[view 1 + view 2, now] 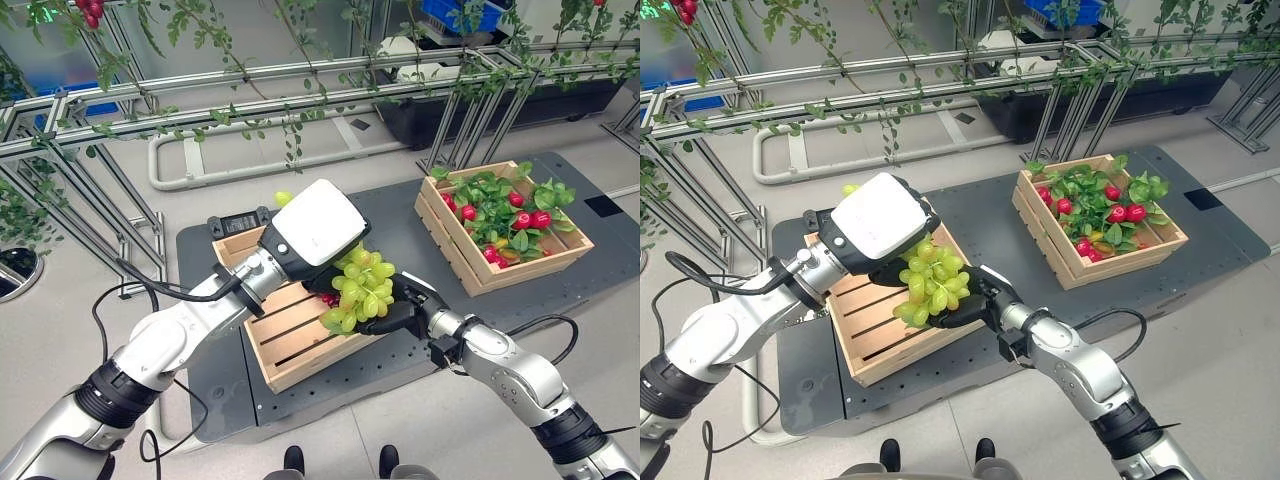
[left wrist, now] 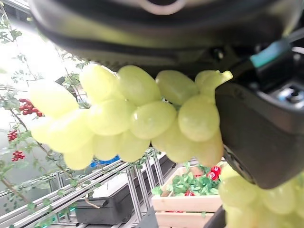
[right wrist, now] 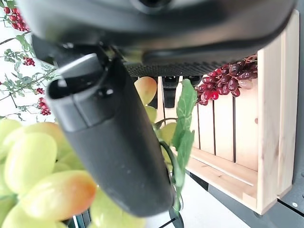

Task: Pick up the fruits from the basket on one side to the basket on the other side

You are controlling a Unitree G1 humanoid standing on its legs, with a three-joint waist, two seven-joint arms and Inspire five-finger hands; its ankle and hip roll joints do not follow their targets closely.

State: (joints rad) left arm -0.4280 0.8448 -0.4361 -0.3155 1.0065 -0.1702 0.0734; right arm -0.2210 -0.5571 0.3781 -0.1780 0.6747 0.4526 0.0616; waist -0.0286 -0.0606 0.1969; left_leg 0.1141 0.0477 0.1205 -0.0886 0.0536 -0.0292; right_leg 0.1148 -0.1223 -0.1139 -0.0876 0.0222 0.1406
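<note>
Even bright light; blurred wrist close-ups

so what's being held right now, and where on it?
The green grape bunch, above the near crate. The left hand grips its top; the right hand cups it from below and the side. It looks like a handover.

Grey floor [image 1: 80,300], dark mat [image 1: 400,240] (perforated), vine-draped aluminium frame [image 1: 250,100] behind.
</note>
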